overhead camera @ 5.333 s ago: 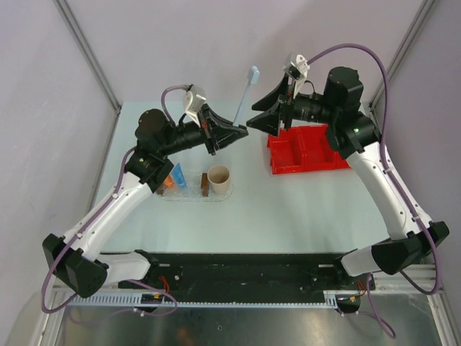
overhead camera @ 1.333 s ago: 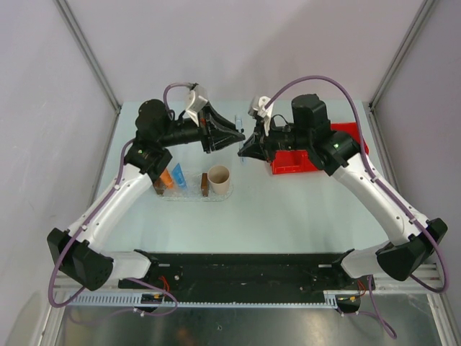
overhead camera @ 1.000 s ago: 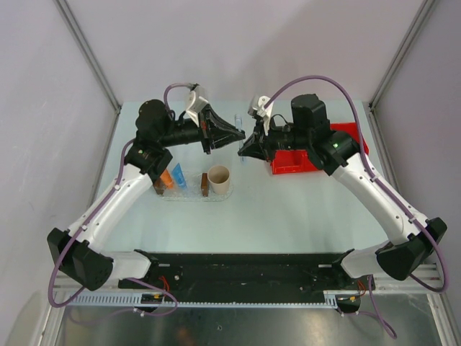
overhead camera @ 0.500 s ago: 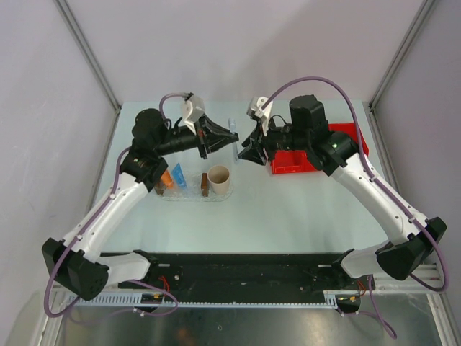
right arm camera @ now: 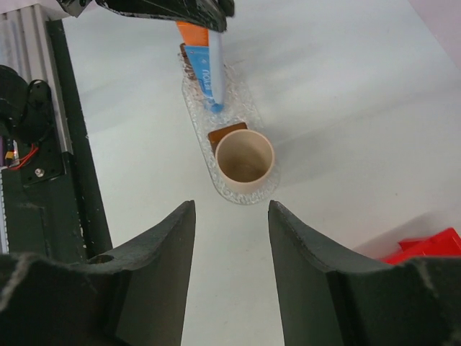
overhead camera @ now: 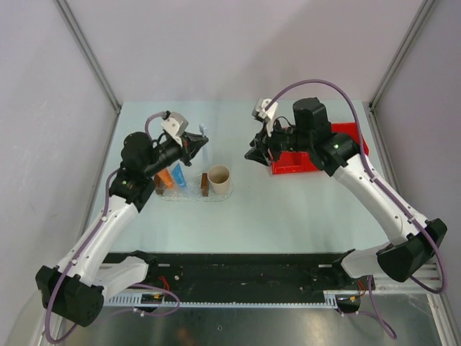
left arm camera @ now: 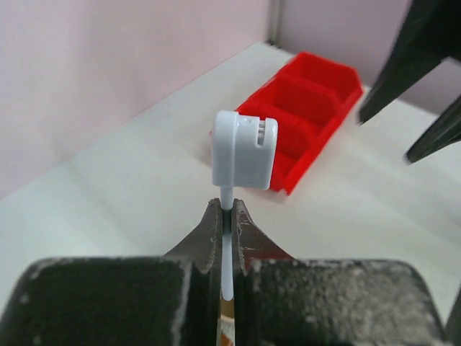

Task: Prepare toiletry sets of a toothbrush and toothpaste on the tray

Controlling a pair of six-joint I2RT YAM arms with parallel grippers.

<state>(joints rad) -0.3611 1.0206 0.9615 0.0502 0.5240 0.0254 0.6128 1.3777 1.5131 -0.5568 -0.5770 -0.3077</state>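
Toothbrush [left arm camera: 243, 148], one; toothpaste tubes [overhead camera: 178, 175], two; tray [right arm camera: 238, 104], one.

The toothbrush [left arm camera: 243, 149], pale blue and translucent, is clamped by its thin stem between the closed jaws of the left gripper [left arm camera: 228, 215], its blocky head just past their tips. Beneath those jaws the clear, bumpy oval tray [right arm camera: 243, 196] lies flat on the surface [overhead camera: 288, 209], carrying the orange toothpaste [overhead camera: 166, 178] and blue toothpaste [overhead camera: 178, 175], seemingly side by side.
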